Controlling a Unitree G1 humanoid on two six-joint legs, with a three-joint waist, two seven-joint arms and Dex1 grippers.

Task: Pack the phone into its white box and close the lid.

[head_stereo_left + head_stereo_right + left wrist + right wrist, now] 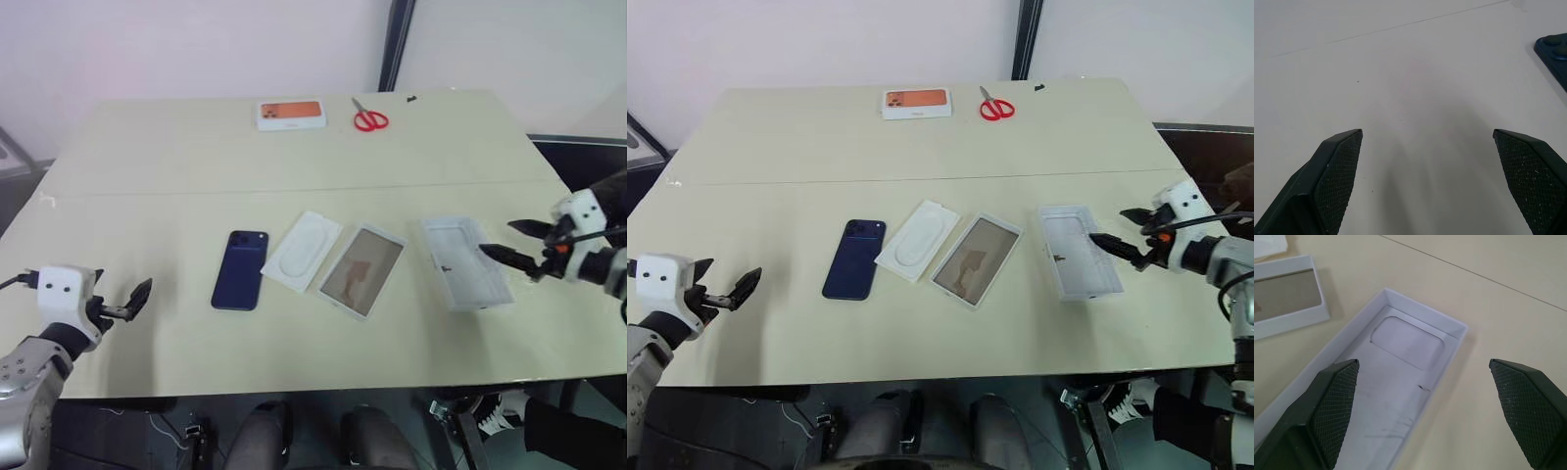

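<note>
The dark blue phone lies flat, back up, left of the table's middle; its camera corner shows in the left wrist view. To its right lies the white box, a shallow tray with a shiny inside. Further right the lid rests rim up, with a small dark mark inside. My right gripper is open and hovers over the lid's right edge; the lid sits below its fingers. My left gripper is open above bare table, well left of the phone.
A flat white insert with an oval recess lies between phone and white box. At the table's far edge sit a white box with an orange picture and red scissors. The table's front edge runs well clear of both grippers.
</note>
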